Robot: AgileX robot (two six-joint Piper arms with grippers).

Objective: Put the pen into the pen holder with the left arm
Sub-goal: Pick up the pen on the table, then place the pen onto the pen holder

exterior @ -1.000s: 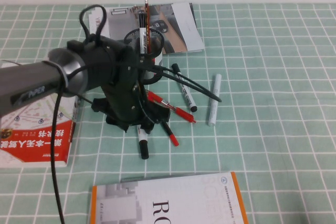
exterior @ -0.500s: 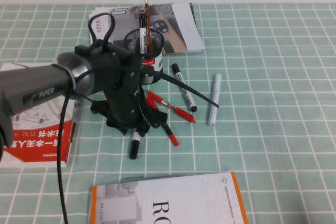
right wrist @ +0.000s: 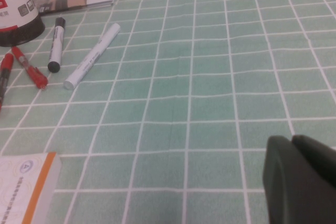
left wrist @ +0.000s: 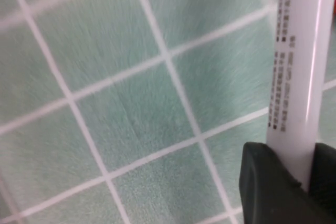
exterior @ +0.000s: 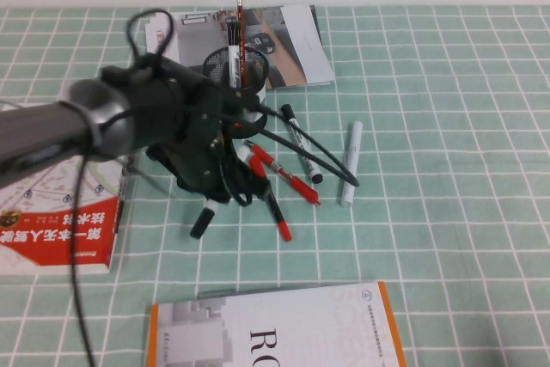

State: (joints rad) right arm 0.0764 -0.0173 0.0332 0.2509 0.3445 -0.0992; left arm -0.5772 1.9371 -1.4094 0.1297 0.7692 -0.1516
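Two grippers are accounted for. The left gripper (left wrist: 302,179) is low over the green checked cloth (exterior: 447,126), just in front of the pen holder (exterior: 236,70) on the robot's side. It is at the end of the left arm (exterior: 129,122), which hides it in the high view. Its black fingers (left wrist: 262,182) are closed narrow on the white barrel of the pen (left wrist: 299,77), which runs between them. In the high view only the pen's black-capped end (exterior: 200,226) shows, with a bit of the white barrel. It sticks out from under the arm, in front of the holder and toward the robot's left, so the pen is not in the holder.

The right gripper (right wrist: 291,145) is well away from the holder to the robot's right, low over bare cloth. Its two dark fingers (right wrist: 315,182) lie together with no gap showing, and they grip nothing.

The holder stands upright with pens already inside. Two red pens (exterior: 292,182) lie just in front of it, beside the arm. A slim black-capped marker (exterior: 301,148) and an all-white marker (exterior: 351,163) lie to the holder's right, apart from each other. A magazine (exterior: 284,40) lies behind the holder. A red and white book (exterior: 60,212) lies to its left, nearer the robot. A white book with an orange edge (exterior: 275,333) is the nearest item to the robot.
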